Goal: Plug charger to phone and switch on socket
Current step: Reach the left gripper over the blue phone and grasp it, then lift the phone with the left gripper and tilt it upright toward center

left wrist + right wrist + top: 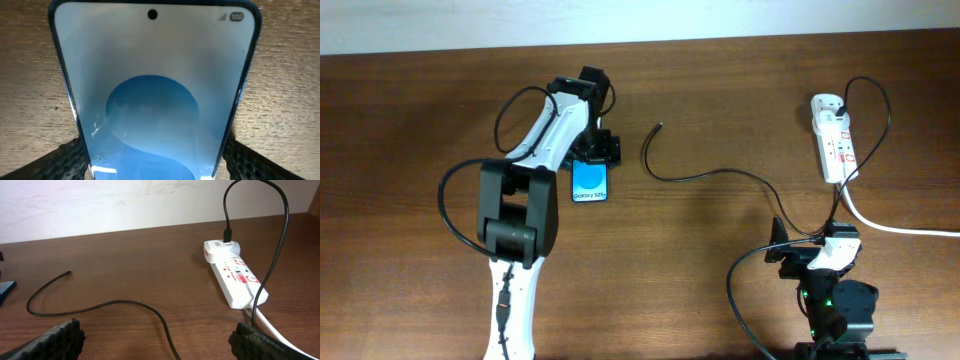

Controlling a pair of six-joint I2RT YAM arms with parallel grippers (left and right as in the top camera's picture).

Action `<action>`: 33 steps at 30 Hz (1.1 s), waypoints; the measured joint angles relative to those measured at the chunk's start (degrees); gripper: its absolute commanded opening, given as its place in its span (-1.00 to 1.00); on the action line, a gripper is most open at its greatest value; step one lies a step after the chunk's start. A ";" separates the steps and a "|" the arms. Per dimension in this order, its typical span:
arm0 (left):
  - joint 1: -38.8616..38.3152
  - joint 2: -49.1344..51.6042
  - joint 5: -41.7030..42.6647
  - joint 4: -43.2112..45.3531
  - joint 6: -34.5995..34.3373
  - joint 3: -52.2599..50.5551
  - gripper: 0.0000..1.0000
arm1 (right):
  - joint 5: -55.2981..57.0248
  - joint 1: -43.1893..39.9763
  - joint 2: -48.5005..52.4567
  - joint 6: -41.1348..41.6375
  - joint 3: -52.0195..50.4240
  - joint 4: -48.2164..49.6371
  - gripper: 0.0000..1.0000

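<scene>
Robotics lab bench here, most likely, though little past the tabletop shows. A dark wood-grain table (740, 90) runs up to a plain pale wall (125, 205). 2 robot arms stand on it, the left arm (520, 200) and the right arm (825, 290). A white power strip (835, 145) and a lit phone (589, 183) lie on the table as test props.

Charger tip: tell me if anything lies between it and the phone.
Nothing visible does. Only bare table separates the charger tip from the phone. The left gripper is open around the phone's sides, on the end farther from the robot.
</scene>
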 measured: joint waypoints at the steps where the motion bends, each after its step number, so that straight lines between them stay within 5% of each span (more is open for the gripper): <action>1: 0.00 -0.07 0.02 0.15 0.13 -0.07 0.40 | 0.00 0.00 0.00 0.04 0.00 0.00 0.97; 5: -0.04 -0.20 -0.13 0.28 0.22 -0.17 0.23 | 0.00 0.00 0.02 0.02 0.00 0.00 0.97; 12: -0.04 0.07 -0.33 -1.79 0.24 1.07 0.29 | 0.00 0.00 0.00 0.02 0.00 0.00 0.97; 19: -0.04 1.20 -1.31 -11.78 0.24 15.80 0.27 | 0.00 0.00 0.00 0.02 0.00 0.00 0.97; 23: -0.04 1.20 -1.46 -15.45 0.24 21.75 -0.16 | 0.00 0.00 0.02 0.04 0.00 0.00 0.97; 28: -0.04 1.22 -0.81 -15.78 0.22 23.65 -0.28 | 0.00 0.00 0.00 0.04 0.00 0.00 0.97; 31: -0.04 1.20 -0.79 -15.76 0.22 23.76 -0.93 | 0.00 0.00 0.00 0.02 0.00 0.00 0.97; 33: -0.02 1.22 -0.17 -15.74 0.22 24.35 -1.00 | 0.00 0.00 0.00 0.02 0.00 0.00 0.97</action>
